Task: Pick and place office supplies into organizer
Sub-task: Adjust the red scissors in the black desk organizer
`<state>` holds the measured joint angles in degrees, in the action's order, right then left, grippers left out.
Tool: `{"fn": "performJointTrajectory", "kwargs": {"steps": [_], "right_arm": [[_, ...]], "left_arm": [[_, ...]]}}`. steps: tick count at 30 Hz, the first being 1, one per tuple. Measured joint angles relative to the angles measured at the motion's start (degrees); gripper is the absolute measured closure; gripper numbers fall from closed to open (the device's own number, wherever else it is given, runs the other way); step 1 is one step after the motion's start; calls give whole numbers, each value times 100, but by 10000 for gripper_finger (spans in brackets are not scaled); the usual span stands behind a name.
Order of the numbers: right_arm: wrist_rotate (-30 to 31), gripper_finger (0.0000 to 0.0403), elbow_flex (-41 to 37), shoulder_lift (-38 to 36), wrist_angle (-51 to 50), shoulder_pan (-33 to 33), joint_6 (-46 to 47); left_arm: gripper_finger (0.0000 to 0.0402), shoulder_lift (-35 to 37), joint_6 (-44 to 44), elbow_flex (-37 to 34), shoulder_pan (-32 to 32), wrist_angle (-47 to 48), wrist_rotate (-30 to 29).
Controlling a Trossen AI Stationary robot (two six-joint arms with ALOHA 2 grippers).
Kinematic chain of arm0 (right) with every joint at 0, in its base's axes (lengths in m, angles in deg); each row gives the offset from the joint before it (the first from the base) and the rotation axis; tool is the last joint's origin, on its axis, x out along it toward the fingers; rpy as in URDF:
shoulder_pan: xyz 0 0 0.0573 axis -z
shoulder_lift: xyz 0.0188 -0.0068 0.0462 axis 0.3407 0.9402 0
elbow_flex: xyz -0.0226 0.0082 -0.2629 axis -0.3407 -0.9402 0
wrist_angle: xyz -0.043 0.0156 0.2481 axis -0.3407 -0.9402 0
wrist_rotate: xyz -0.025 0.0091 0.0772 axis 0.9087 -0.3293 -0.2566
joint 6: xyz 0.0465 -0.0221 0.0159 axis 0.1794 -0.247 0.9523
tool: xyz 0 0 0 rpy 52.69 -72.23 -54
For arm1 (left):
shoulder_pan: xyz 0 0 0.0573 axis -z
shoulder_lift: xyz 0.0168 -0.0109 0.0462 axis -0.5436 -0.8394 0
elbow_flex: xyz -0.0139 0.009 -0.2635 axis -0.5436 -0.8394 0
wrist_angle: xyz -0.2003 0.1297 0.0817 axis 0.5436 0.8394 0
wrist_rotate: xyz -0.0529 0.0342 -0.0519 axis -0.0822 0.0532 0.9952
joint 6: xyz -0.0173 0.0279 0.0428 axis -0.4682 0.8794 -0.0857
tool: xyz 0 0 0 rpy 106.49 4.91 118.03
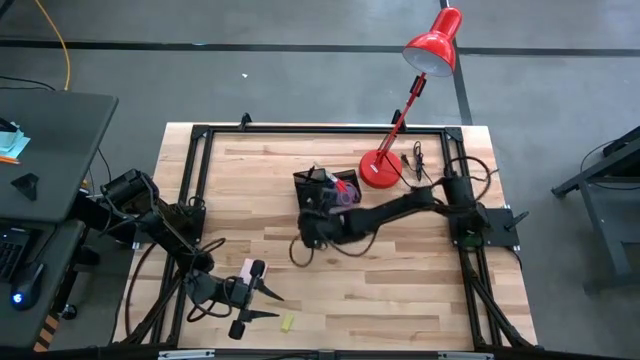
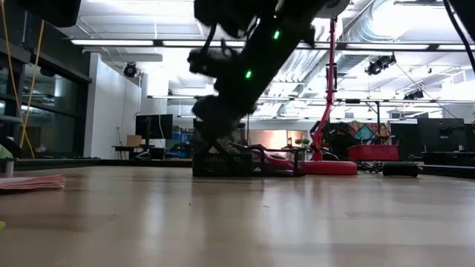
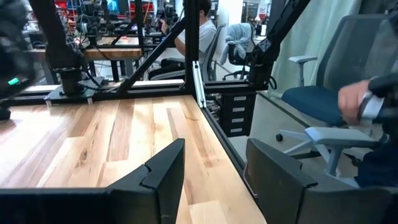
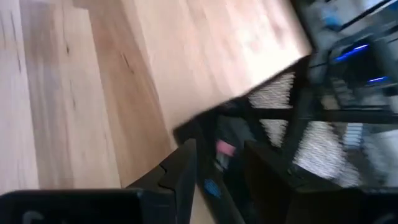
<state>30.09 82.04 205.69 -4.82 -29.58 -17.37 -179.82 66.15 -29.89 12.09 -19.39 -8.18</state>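
The black organizer (image 1: 322,186) stands mid-table beside the lamp; red-handled scissors (image 1: 346,186) and a purple ring-shaped item show in it. In the low view the organizer (image 2: 245,159) sits behind my right arm. My right gripper (image 1: 304,238) hangs just on the near side of the organizer, slanting down, fingers apart with nothing between them (image 4: 217,165). My left gripper (image 1: 275,305) waits level at the near left, open and empty (image 3: 214,165). A pink pad (image 1: 245,268) lies flat by it, and a tiny yellow piece (image 1: 288,323) lies near the front edge.
The red desk lamp's base (image 1: 380,170) stands right of the organizer, its head (image 1: 433,45) reaching past the far edge. Small dark items (image 1: 415,160) lie by the lamp. A black frame (image 1: 200,135) rims the table. People sit beyond the table's edge (image 3: 199,31).
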Motion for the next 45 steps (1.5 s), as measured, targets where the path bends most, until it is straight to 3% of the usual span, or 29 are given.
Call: {"fn": "performJointTrajectory", "kwargs": {"steps": [6,11,16,24,33,45], "right_arm": [[1367,279,318,-82,-2005,-752,397],[1476,279,-37,-71,-2897,-1072,1311],[978,271,-499,-116,-2910,-1142,1164],[1513,251,-1019,-146,-2683,-889,926],[1399,251,-1189,-146,-2066,-493,270],[1344,263,-1189,-146,-1996,-195,8]], "left_arm": [[240,0,-11,2,0,97,0],[240,0,-13,2,-2,60,0],[240,0,-4,2,-7,64,0],[240,0,-5,2,-4,130,0],[240,0,-16,1,-4,218,1],[240,0,-97,0,-4,219,2]]}}
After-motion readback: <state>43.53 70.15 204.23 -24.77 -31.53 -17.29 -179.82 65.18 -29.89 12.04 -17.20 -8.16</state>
